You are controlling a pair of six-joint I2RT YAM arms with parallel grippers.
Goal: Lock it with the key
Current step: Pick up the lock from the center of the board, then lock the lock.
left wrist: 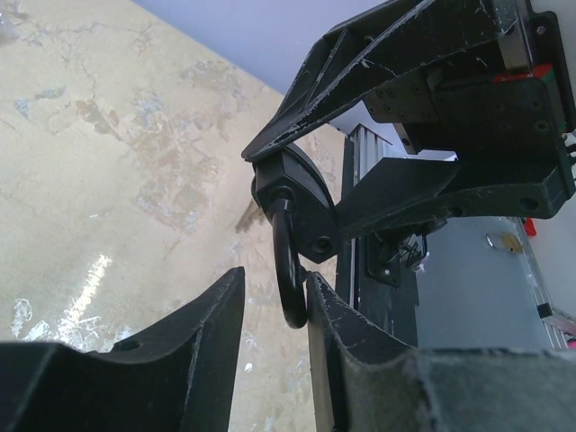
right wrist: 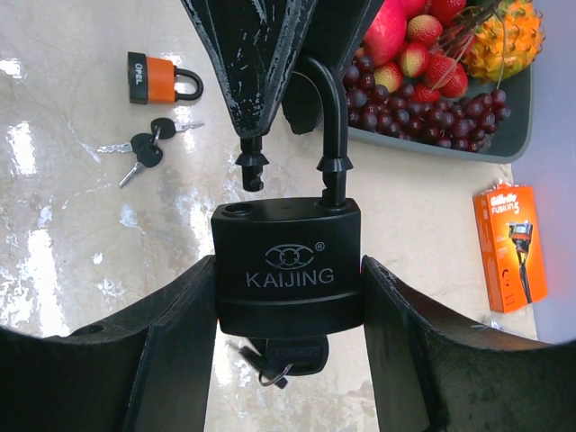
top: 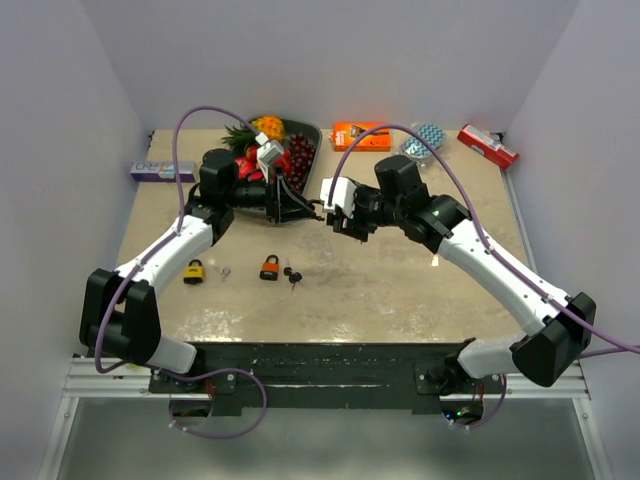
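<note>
A black KAIJING padlock (right wrist: 288, 270) is clamped by its body between my right gripper's fingers (right wrist: 171, 360). A key (right wrist: 290, 355) sticks out of its underside. Its shackle (right wrist: 335, 135) is raised, and the free leg hangs above its hole. In the top view both grippers meet over the table's middle, the right gripper (top: 336, 216) facing the left gripper (top: 308, 212). In the left wrist view the shackle (left wrist: 290, 270) stands between my left gripper's fingers (left wrist: 274, 281). It touches the right finger, with a gap to the left one.
An orange padlock (top: 270, 267) with keys (top: 291, 275) and a yellow padlock (top: 194, 270) lie near the front. A fruit tray (top: 312, 132), an orange razor box (top: 360, 135), a blister pack (top: 425, 140), a red box (top: 488, 146) and a toothpaste box (top: 160, 170) line the back.
</note>
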